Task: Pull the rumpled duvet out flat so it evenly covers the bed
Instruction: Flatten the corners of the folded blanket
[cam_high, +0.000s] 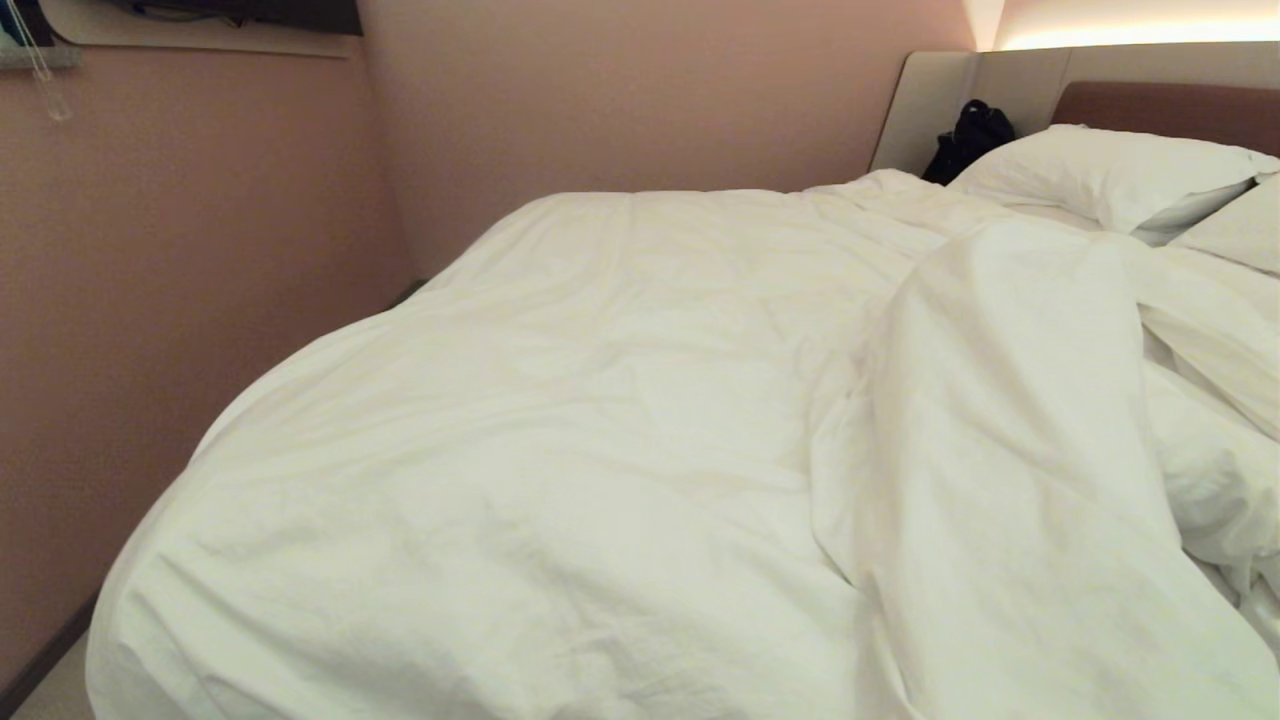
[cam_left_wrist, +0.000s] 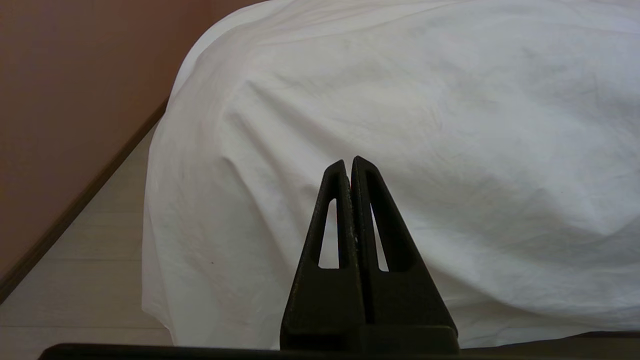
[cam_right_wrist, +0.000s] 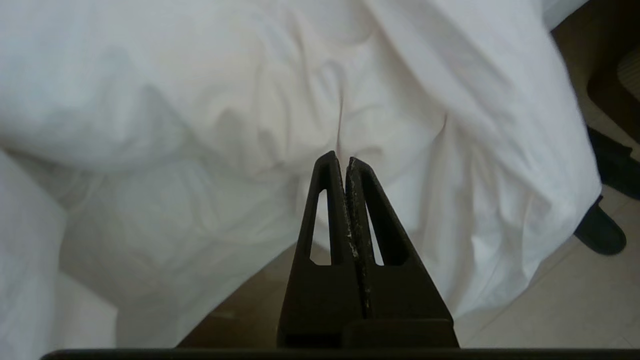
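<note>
The white duvet (cam_high: 620, 420) lies over the bed, smooth across the left and middle, with a thick fold (cam_high: 1010, 400) heaped along the right side. The bed's beige and brown headboard (cam_high: 1160, 100) shows at the far right. Neither arm shows in the head view. My left gripper (cam_left_wrist: 349, 162) is shut and empty, facing the duvet (cam_left_wrist: 425, 125) draped over the bed's foot corner. My right gripper (cam_right_wrist: 341, 160) is also shut and empty, pointing at the rumpled duvet (cam_right_wrist: 280, 110) hanging down the bed's side, short of the cloth.
Two white pillows (cam_high: 1110, 175) lie at the headboard, a black bag (cam_high: 968, 138) beside them. A pink wall (cam_high: 180, 280) runs close along the bed's left side. Pale floor (cam_left_wrist: 85, 260) shows beside the bed. Dark slippers (cam_right_wrist: 602, 230) lie on the floor near the hanging duvet.
</note>
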